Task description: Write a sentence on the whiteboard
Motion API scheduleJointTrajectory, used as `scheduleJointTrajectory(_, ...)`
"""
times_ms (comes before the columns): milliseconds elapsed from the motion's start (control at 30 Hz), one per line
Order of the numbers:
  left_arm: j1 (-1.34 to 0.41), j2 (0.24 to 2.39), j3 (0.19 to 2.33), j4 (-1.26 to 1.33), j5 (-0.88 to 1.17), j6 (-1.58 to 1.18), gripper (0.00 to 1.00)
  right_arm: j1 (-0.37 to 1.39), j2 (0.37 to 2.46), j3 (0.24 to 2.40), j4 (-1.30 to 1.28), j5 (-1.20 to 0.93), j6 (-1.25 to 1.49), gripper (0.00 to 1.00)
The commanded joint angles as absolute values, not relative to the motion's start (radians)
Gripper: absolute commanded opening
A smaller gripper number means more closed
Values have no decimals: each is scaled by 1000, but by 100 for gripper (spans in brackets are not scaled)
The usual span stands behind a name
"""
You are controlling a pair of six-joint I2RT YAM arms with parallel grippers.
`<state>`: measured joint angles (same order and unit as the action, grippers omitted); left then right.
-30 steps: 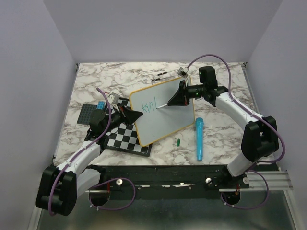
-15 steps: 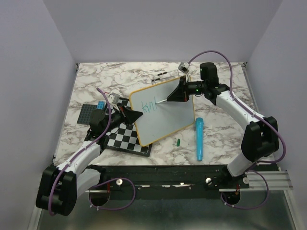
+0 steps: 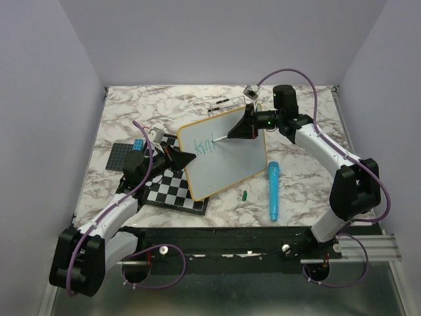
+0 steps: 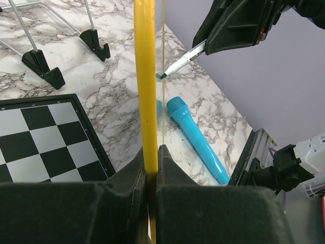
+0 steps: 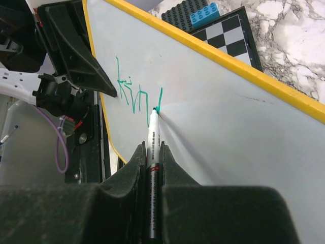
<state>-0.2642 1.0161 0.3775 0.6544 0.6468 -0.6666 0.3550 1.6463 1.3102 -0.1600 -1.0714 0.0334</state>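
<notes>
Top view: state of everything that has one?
whiteboard: tilted, edge clamped.
left pincer: shut on whiteboard's frame.
marker: uncapped, tip on whiteboard.
right pincer: shut on marker.
sentence: barely begun, few green strokes.
green cap: loose on the table.
blue microphone: lying flat.

Yellow-framed white whiteboard [image 3: 231, 159], green lettering [image 3: 204, 145], white green-tipped marker [image 5: 153, 140], black-and-white checkerboard [image 3: 172, 191]
</notes>
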Motion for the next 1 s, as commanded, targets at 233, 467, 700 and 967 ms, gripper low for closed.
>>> scheduleJointTrajectory(233,-272,1009,397,733,698,-638,0,368,1669,1316,-245,-1077,-54,1)
scheduleJointTrajectory(467,-272,1008,397,730,698,-638,0,368,1657,1298,-279,-1074,-92,1)
scheduleJointTrajectory(700,-272,1006,399,730,698,-637,0,367,1651,1295,-288,-1054,-101,1)
scheduleJointTrajectory(967,-272,1009,400,730,698,-638,0,361,1637,1315,-290,-1037,-95,1)
